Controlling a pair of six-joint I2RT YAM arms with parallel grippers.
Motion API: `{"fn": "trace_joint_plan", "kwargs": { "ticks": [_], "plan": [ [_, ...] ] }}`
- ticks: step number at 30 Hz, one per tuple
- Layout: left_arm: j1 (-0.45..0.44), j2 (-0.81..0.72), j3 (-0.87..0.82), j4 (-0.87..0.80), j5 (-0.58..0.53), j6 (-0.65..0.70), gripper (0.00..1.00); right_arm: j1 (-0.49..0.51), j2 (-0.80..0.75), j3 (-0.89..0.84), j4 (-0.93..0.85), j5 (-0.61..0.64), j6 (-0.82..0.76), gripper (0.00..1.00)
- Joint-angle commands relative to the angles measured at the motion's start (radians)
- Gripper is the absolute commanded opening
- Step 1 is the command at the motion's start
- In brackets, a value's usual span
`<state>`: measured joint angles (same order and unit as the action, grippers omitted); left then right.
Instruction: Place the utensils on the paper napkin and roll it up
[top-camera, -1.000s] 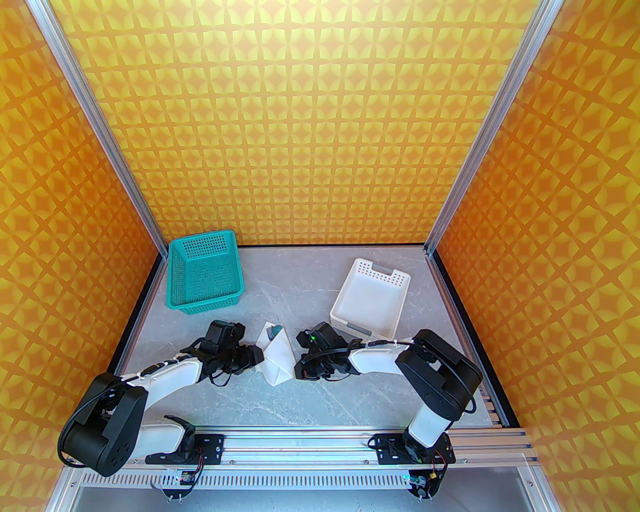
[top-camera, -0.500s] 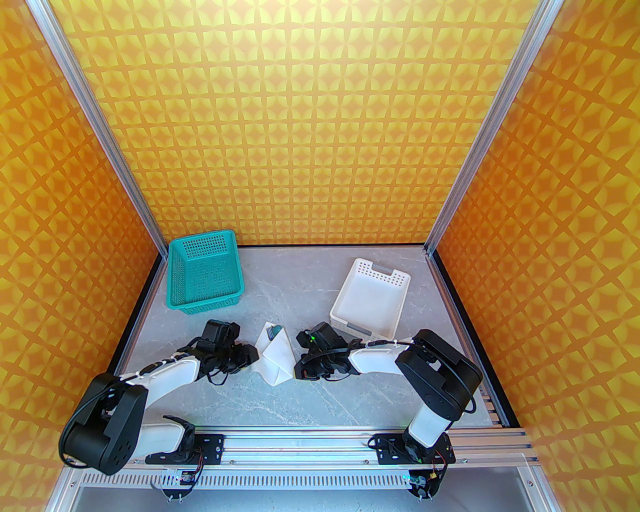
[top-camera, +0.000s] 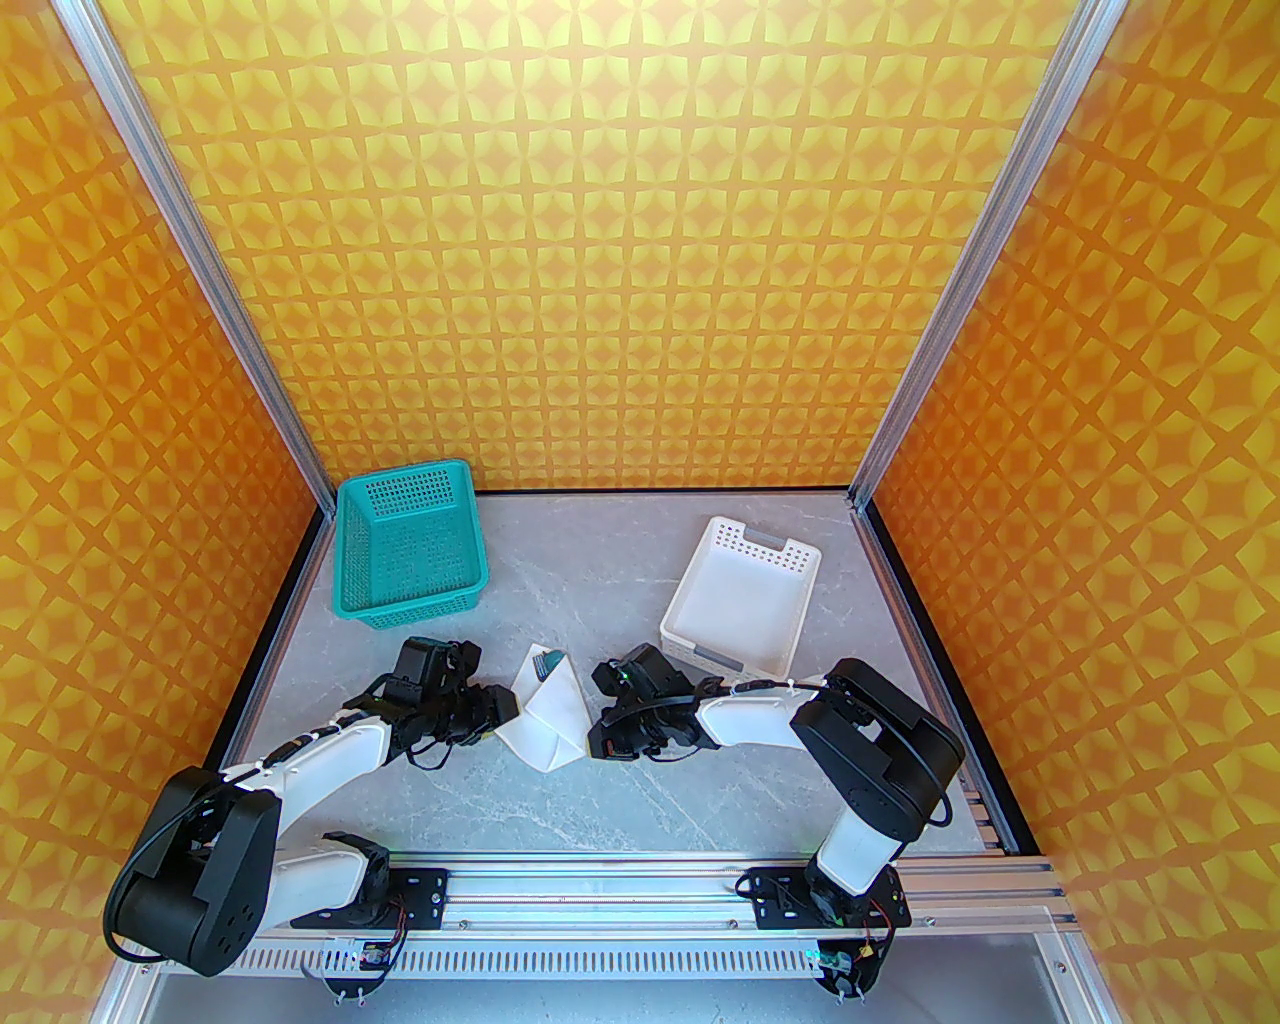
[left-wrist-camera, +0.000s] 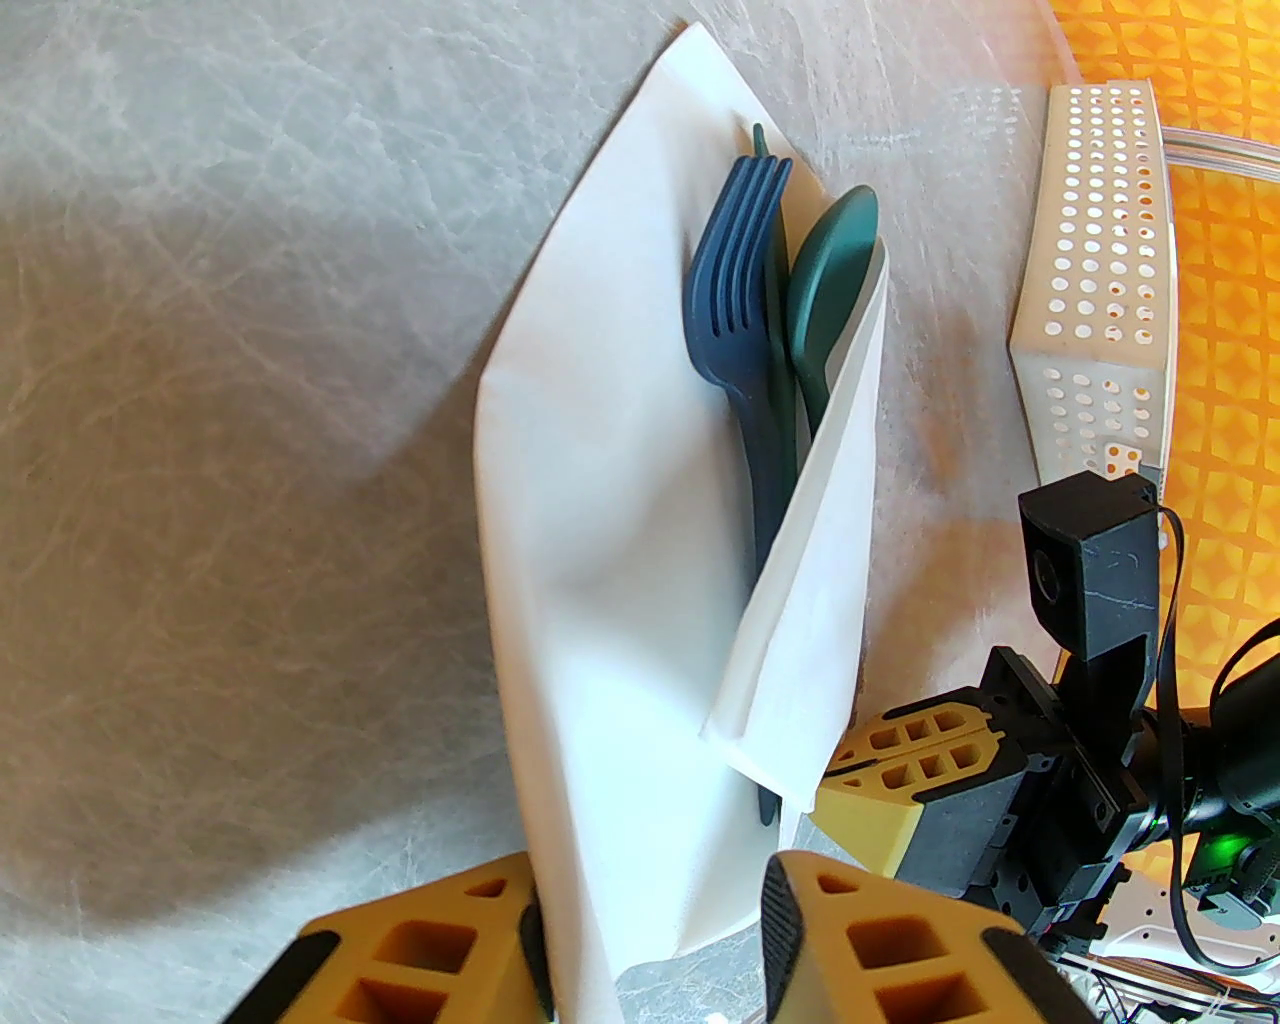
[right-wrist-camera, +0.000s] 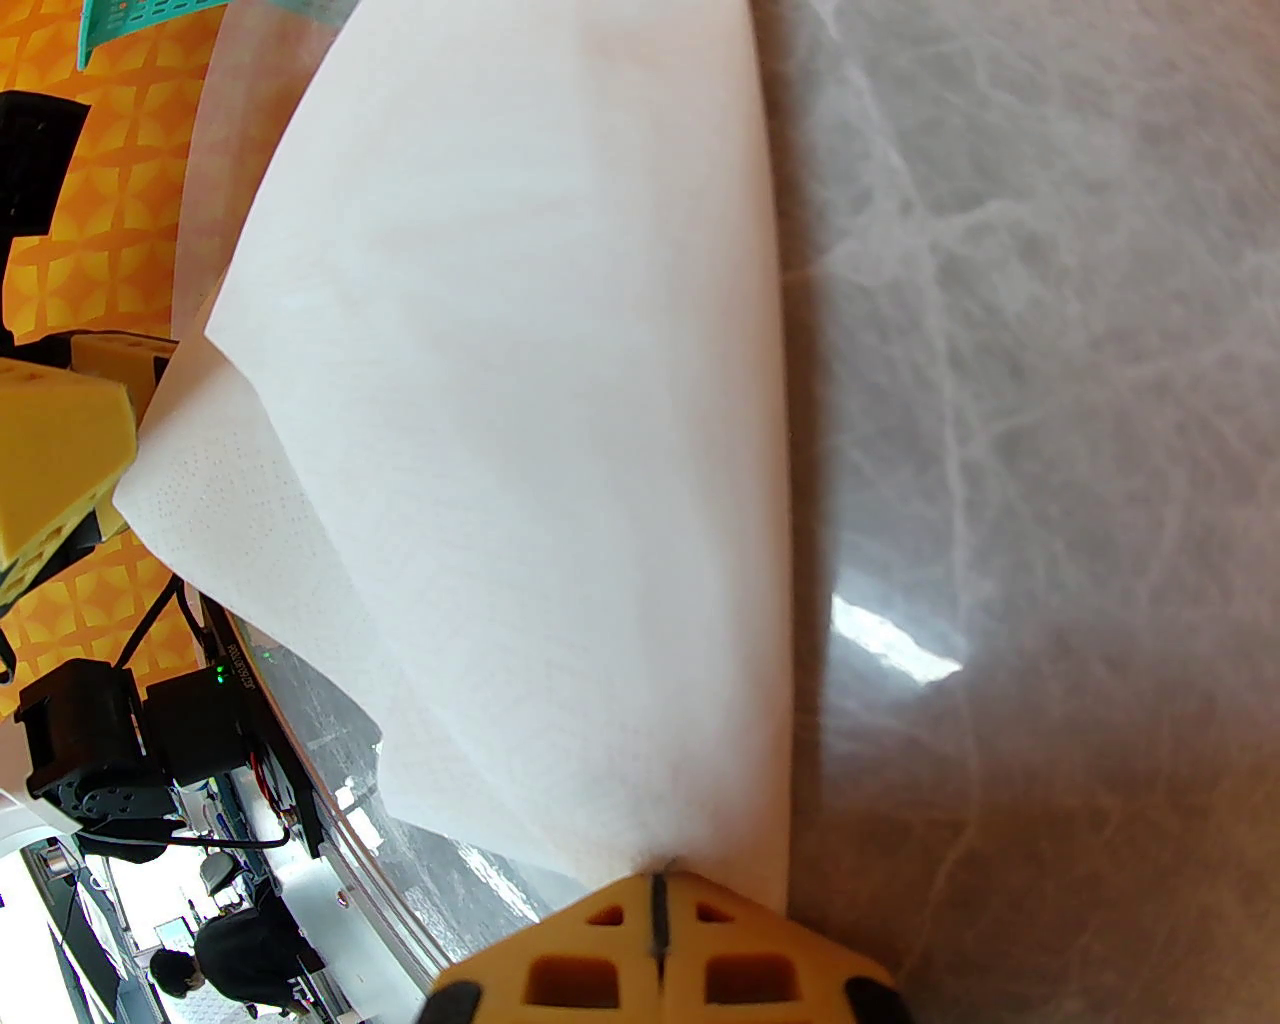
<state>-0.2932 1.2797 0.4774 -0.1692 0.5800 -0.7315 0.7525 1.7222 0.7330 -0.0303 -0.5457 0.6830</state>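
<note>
The white paper napkin (top-camera: 550, 712) lies mid-table, folded into a pouch over the utensils (top-camera: 546, 663). In the left wrist view the napkin (left-wrist-camera: 600, 500) shows the fork (left-wrist-camera: 735, 260), the spoon (left-wrist-camera: 825, 280) and the thin edge of the knife (left-wrist-camera: 778, 300) sticking out at its far end; their handles are hidden. My left gripper (left-wrist-camera: 650, 950) is open at the napkin's left side, with the paper's near edge lying loose between its fingers. My right gripper (right-wrist-camera: 657, 900) is shut on the right flap of the napkin (right-wrist-camera: 520, 400).
A teal perforated basket (top-camera: 410, 545) stands at the back left. A white perforated tray (top-camera: 740, 600) sits tilted at the back right, just behind my right arm. Bare grey table stretches in front of the napkin, up to the rail.
My left gripper has drawn back a little to the left, but is still at the napkin's side. The right gripper and the napkin have stayed put.
</note>
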Motion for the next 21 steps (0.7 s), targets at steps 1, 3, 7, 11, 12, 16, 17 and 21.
{"fn": "trace_joint_plan", "kwargs": {
  "ticks": [1, 3, 7, 11, 12, 16, 17, 21],
  "plan": [
    [0.009, 0.025, -0.008, -0.034, -0.015, 0.027, 0.36, 0.004, 0.059, -0.024, -0.139, 0.128, -0.015, 0.0],
    [0.009, 0.032, -0.008, -0.053, -0.039, 0.042, 0.34, 0.005, 0.057, -0.022, -0.142, 0.128, -0.016, 0.0],
    [0.009, 0.025, 0.0, -0.09, -0.071, 0.063, 0.31, 0.005, 0.059, -0.021, -0.143, 0.13, -0.017, 0.0],
    [0.008, 0.003, 0.001, -0.096, -0.07, 0.058, 0.18, 0.007, 0.063, -0.02, -0.144, 0.13, -0.017, 0.0],
    [0.009, -0.005, 0.001, -0.098, -0.07, 0.055, 0.15, 0.007, 0.064, -0.019, -0.144, 0.13, -0.017, 0.0],
    [0.009, -0.033, 0.007, -0.122, -0.069, 0.057, 0.08, 0.008, 0.068, -0.018, -0.147, 0.133, -0.019, 0.0],
    [0.009, -0.039, 0.008, -0.128, -0.068, 0.057, 0.07, 0.008, 0.069, -0.017, -0.148, 0.133, -0.019, 0.0],
    [0.009, -0.064, 0.014, -0.148, -0.056, 0.054, 0.06, 0.008, 0.072, -0.02, -0.148, 0.137, -0.017, 0.0]
  ]
}}
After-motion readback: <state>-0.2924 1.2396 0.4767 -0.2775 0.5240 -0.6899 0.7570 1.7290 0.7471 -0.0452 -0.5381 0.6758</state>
